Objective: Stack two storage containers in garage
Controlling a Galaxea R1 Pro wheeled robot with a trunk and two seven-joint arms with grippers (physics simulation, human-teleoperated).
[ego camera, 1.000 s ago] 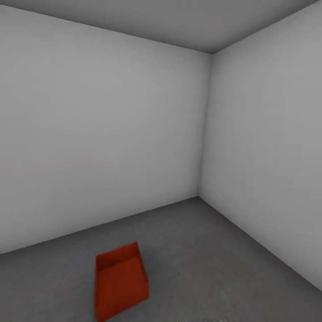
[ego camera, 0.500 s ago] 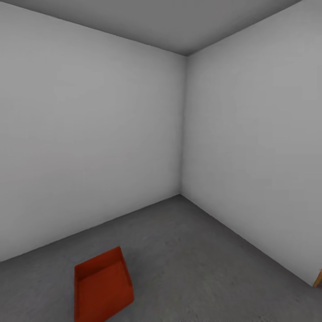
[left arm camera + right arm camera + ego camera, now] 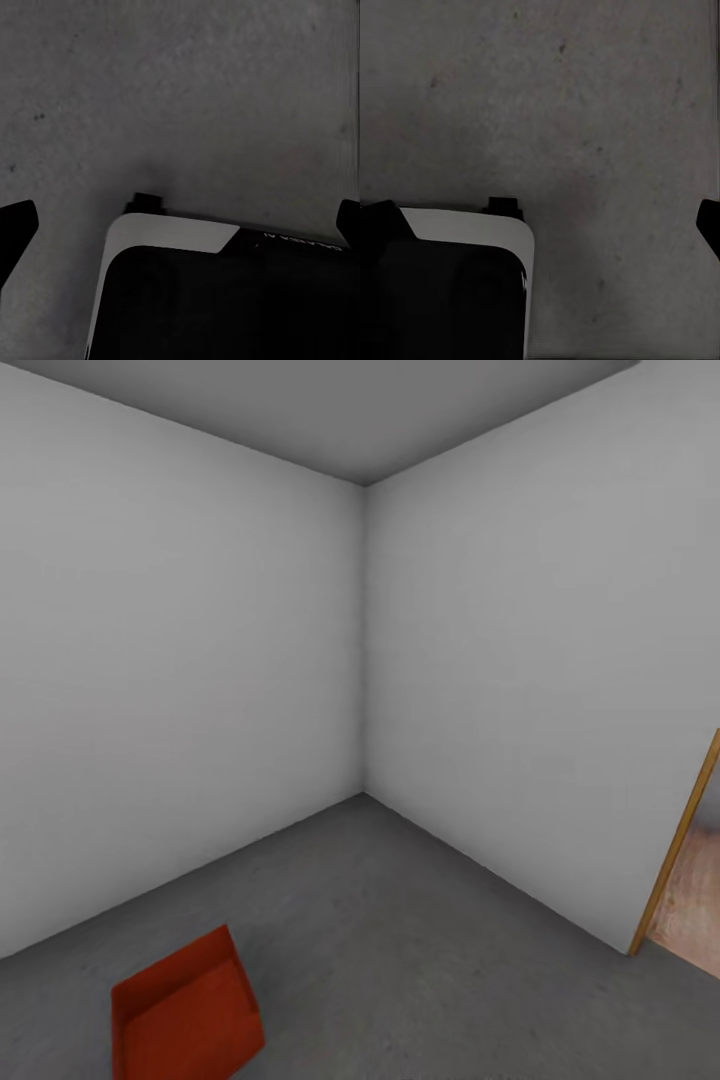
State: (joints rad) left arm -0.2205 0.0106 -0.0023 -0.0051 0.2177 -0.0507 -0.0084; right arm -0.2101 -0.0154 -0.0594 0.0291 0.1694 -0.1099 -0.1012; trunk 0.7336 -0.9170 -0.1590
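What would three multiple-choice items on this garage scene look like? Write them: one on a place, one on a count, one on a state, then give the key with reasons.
1. Where does the storage container sit?
A. On the grey floor, low at the head view's left
B. Inside the doorway
C. Against the far corner

2. How many orange-red containers show in the head view?
A. None
B. One
C. Two

3. What state are the two tools in?
A. Both clamped on a container
B. One holding a lid
C. Both spread, holding nothing

Key:
1 A: the box rests on the floor, apart from both walls and far from the doorway at the right.
2 B: a single box is there, with nothing stacked on it.
3 C: the left tool and the right tool each show dark fingertips at the opposite edges of their wrist views, with bare concrete between.
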